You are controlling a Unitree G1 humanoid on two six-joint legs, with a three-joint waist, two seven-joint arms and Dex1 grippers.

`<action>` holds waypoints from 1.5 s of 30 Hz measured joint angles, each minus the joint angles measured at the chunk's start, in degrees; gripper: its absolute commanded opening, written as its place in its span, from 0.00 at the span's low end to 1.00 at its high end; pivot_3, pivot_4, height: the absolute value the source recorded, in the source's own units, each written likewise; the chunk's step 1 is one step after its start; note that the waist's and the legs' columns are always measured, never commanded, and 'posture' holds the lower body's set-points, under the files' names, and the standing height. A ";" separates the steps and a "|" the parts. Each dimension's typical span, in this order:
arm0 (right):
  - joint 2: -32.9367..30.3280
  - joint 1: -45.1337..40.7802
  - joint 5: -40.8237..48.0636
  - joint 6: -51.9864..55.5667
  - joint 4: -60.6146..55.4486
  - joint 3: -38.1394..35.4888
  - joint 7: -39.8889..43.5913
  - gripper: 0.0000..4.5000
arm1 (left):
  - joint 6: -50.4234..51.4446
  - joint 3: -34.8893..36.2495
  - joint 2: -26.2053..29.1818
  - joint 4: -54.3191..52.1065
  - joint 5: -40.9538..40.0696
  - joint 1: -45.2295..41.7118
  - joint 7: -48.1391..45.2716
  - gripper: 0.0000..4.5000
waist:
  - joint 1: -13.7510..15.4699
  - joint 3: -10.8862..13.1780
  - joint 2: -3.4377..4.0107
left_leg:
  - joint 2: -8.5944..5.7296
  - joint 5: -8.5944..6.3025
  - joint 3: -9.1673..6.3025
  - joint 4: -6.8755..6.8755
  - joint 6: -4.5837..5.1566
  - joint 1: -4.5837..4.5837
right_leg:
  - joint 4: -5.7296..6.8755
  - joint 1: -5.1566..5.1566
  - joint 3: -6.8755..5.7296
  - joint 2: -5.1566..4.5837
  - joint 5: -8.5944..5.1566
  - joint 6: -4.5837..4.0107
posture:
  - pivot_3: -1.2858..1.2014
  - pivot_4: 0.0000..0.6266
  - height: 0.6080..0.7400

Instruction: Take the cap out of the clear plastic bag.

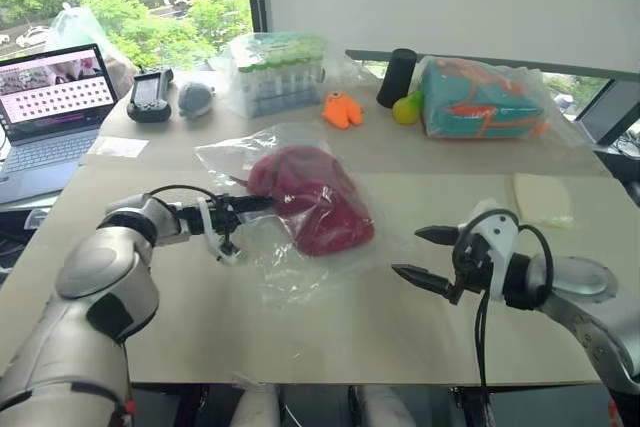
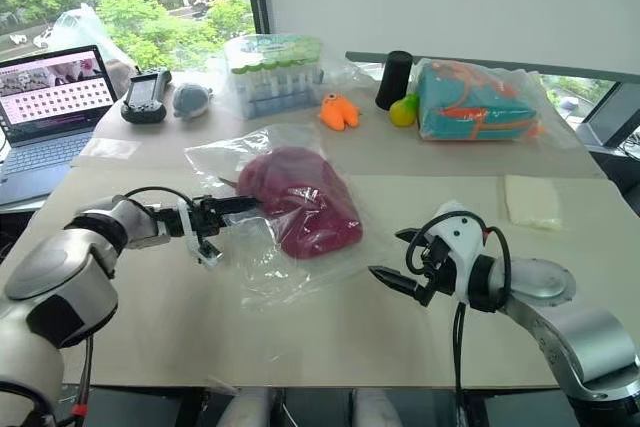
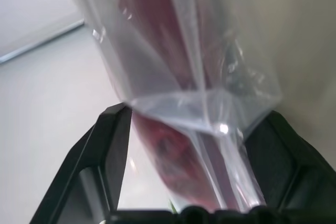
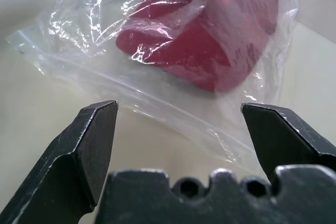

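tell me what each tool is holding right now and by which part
Neither clearly holds anything. The left tool stands open around the bag edge with the cap inside; the right tool is open, short of it.

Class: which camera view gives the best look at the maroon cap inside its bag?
The right wrist view: the cap looms large through the clear plastic bag, folds visible. Both head views show it whole but smaller, mid-table. The left wrist view gives just a red strip behind plastic between that gripper's fingers.
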 measured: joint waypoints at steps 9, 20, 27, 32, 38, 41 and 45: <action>0.03 -2.67 -0.25 -0.32 2.64 1.21 2.44 1.00 | -19.41 9.62 6.40 -2.12 -13.96 6.57 -16.43 0.71 | 0.26 -0.01 0.00 | 0.01 0.00 0.01 0.05 0.00 0.01 | 0.01 0.04 -0.02 -0.02 0.05 -0.08 | 0.52 0.24 1.00; 0.02 -5.04 -0.74 -0.69 5.29 2.72 5.59 1.00 | -42.99 55.49 2.37 40.53 -21.67 0.81 -75.09 0.71 | -0.07 -0.08 0.01 | 0.00 0.00 0.05 0.16 0.03 0.02 | -0.04 0.12 -0.05 0.00 0.09 -0.14 | 0.52 0.24 1.00; 0.01 -5.06 -0.78 -0.69 5.71 2.70 6.33 1.00 | -42.93 84.13 7.29 41.32 -16.90 7.67 -94.27 0.71 | -0.68 -0.08 0.02 | 0.09 0.00 0.05 0.19 0.02 0.13 | 0.49 0.04 -0.11 0.01 0.08 -0.18 | 0.52 0.24 1.00; 0.03 -6.04 -1.00 -0.70 6.40 2.84 7.21 1.00 | -29.22 106.43 8.62 41.40 -23.27 9.17 -120.02 0.71 | -0.95 -0.07 0.03 | 0.23 0.03 0.05 0.40 -0.02 0.16 | 0.82 0.00 -0.21 0.07 -0.01 -0.33 | 0.52 0.24 1.00; 0.51 -7.12 -1.31 -0.73 7.95 3.53 8.03 1.00 | -21.72 113.11 10.96 41.40 -28.61 7.48 -129.07 0.71 | -1.73 -0.07 0.05 | 0.35 0.03 0.06 0.39 -0.01 0.24 | 0.90 0.00 -0.25 0.16 -0.05 -0.37 | 0.52 0.24 1.00; 0.83 -8.15 -1.64 -0.72 8.10 4.33 8.48 1.00 | -18.65 112.96 10.40 41.42 -30.86 6.48 -127.76 0.71 | -1.65 -0.07 0.04 | 0.36 0.03 0.06 0.40 -0.01 0.24 | 0.93 -0.01 -0.27 0.17 -0.04 -0.37 | 0.52 0.24 1.00; 1.58 -8.83 -2.10 -0.74 8.16 5.08 8.50 1.00 | -10.48 109.47 8.87 41.41 -36.30 -0.65 -116.51 0.71 | -1.16 -0.07 0.04 | 0.38 0.03 0.03 0.48 -0.01 0.21 | 0.94 0.04 -0.32 0.17 -0.10 -0.25 | 0.52 0.24 1.00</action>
